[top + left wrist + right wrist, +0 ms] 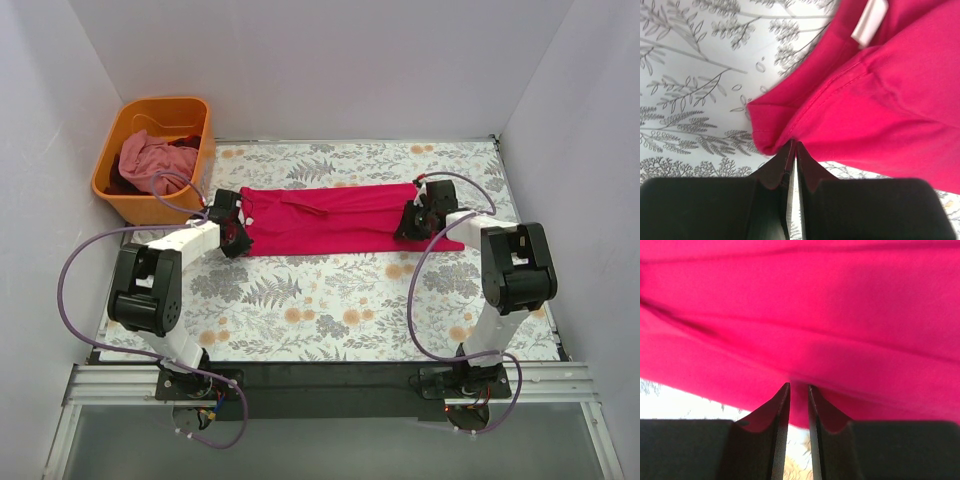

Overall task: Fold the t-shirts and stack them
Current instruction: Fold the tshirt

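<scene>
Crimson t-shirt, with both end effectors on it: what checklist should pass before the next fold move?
1. Is the left end effector shut on the crimson t-shirt edge: ok.
2. Is the right end effector shut well in from the opposite end: ok.
3. Cloth spread flat between them: ok.
4. Layers caught in each grip: cannot tell.
5. Is the pale pink shirt in the orange basket, clear of the fold: ok.

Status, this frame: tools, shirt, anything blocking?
Left tool shut on crimson t-shirt, left end. Right tool shut well in from right end. Shirt stretched flat between them. Orange basket far left, not blocking.
</scene>
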You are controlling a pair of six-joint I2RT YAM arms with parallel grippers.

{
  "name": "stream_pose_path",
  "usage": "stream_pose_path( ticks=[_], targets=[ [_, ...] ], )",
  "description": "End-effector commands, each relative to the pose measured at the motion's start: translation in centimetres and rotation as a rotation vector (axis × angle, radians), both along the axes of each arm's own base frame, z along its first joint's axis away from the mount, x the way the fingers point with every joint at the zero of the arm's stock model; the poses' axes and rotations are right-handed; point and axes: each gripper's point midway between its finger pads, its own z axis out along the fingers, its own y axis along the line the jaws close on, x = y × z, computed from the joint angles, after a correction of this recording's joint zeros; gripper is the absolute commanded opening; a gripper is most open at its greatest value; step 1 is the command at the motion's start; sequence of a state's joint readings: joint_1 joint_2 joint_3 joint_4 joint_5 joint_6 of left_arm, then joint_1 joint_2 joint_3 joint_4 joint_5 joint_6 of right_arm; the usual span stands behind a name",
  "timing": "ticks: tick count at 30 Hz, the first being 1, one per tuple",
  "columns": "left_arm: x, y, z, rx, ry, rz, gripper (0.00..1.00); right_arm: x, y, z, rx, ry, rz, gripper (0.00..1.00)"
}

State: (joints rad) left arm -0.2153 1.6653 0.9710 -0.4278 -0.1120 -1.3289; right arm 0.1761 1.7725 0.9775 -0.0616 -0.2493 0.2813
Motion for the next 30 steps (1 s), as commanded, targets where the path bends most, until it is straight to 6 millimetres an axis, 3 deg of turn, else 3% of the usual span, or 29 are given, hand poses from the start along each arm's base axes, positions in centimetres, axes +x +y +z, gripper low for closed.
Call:
stream_pose_path(
  ticks=[1, 9, 12, 13, 14, 18, 23, 27, 30],
  targets=[
    [-0.9, 0.9, -0.7, 0.029, 0.026, 0.027, 0.04, 2.8, -1.1, 1.1, -0.007, -0.055, -0.033, 0.27],
    [-1.3, 1.4, -1.2, 0.050, 0.044, 0.031, 0.03, 8.0, -4.2, 2.1, 0.040, -0.079, -0.155, 0.27],
    [-1.4, 1.6, -1.2, 0.061, 0.046, 0.035, 0.03, 9.2, -6.3, 2.5, 0.050, -0.083, -0.229, 0.27],
    [-1.4, 1.7, -1.2, 0.063, 0.045, 0.034, 0.03, 9.4, -8.2, 2.6, 0.047, -0.083, -0.279, 0.27],
    [-1.4, 1.7, -1.2, 0.063, 0.044, 0.034, 0.03, 9.4, -8.9, 3.2, 0.048, -0.095, -0.296, 0.27],
    [-1.3, 1.6, -1.0, 0.062, 0.038, 0.033, 0.04, 7.7, -11.5, 5.2, 0.068, -0.123, -0.362, 0.28],
    [-1.1, 1.6, -1.0, 0.059, 0.034, 0.035, 0.04, 4.3, -12.0, 5.9, 0.110, -0.133, -0.370, 0.28],
    [-1.2, 2.0, -1.2, 0.069, 0.041, 0.044, 0.04, 1.4, -13.8, 2.8, 0.168, -0.059, -0.448, 0.28],
    [-1.3, 2.4, -1.5, 0.077, 0.052, 0.055, 0.04, 0.7, -14.9, 1.5, 0.215, -0.043, -0.497, 0.28]
  ],
)
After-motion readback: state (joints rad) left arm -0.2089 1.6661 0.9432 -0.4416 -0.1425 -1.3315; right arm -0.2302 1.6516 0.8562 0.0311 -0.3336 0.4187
